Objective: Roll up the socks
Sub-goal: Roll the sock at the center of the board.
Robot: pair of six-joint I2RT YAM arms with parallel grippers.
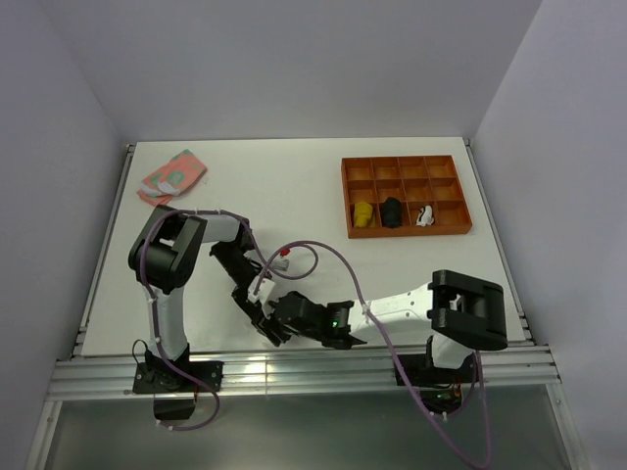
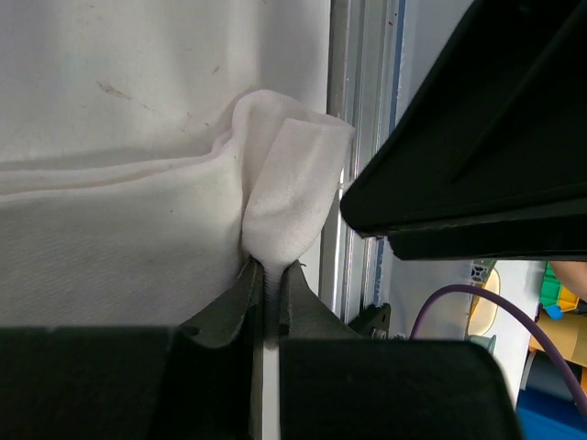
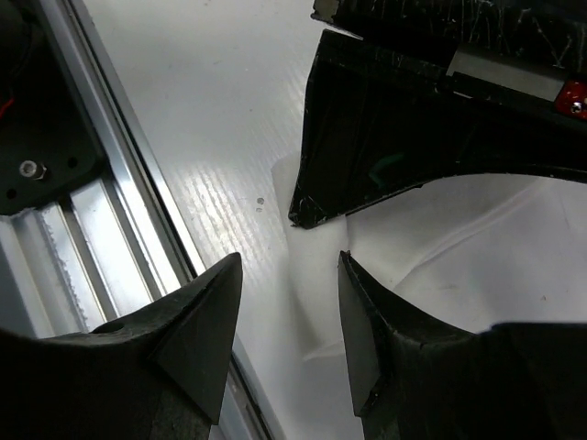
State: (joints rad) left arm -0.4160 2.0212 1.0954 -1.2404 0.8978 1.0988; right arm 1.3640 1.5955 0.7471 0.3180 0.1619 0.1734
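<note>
A plain white sock lies flat at the table's near edge, one end folded up. My left gripper is shut on that raised fold. In the top view the left gripper and the right gripper meet close together by the front rail, and the sock is hard to make out against the white table. My right gripper is open, and the sock's end lies between its fingers without touching them. The left gripper's black body is just beyond.
An orange compartment tray at the back right holds a yellow bundle, a black one and a white-and-black one. A pink and green patterned sock pair lies at the back left. The aluminium rail runs along the front edge.
</note>
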